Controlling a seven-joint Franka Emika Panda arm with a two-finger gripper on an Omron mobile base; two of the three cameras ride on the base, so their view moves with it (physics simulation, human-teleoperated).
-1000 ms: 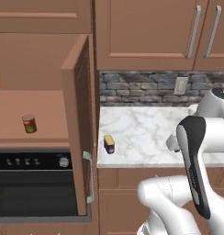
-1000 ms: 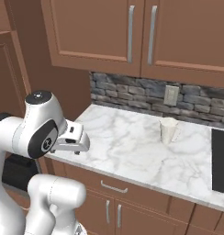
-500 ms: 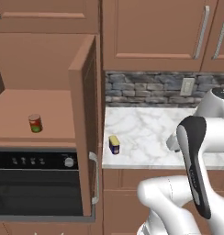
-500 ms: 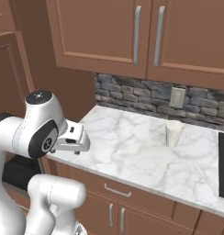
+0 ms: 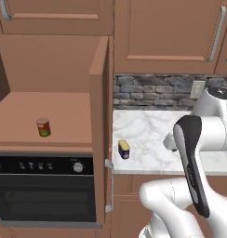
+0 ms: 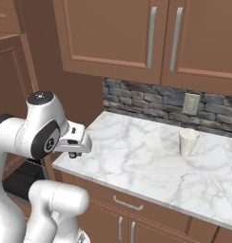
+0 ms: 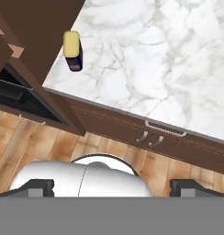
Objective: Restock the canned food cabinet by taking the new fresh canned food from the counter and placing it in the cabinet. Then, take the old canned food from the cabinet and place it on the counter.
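Standing on the white marble bench (image 5: 152, 139), close to its front edge and just beside the open cabinet door (image 5: 100, 125): one small squat can, dark blue body, yellow top (image 5: 124, 149). In the hand view the same can (image 7: 73, 50) sits near the bench's left corner, upright, nothing touching it.

Cabinet (image 5: 50, 116): brown wood, door swung out toward the camera, curved silver bar handle (image 5: 110, 186) on the door's lower edge. On its flat shelf, well apart from the blue can, one red can with a green band and pale lid (image 5: 43, 127), upright, toward the front of the shelf.

Below the shelf: black oven (image 5: 41, 190) with a row of knobs.

Hand (image 6: 76, 154): released, fingers spread wide, holding nothing; it hangs over the bench's left front corner, clear of both cans. Fingertips (image 7: 40, 186) show at the bottom of the hand view.

Other items: pale cup (image 6: 188, 143) standing on the bench toward the right, near the grey stone backsplash (image 6: 151, 102); wall outlet (image 6: 191, 103) in the backsplash; upper cupboards with bar handles (image 6: 151, 38); drawer fronts under the bench (image 7: 164, 133); wood floor (image 7: 31, 147).
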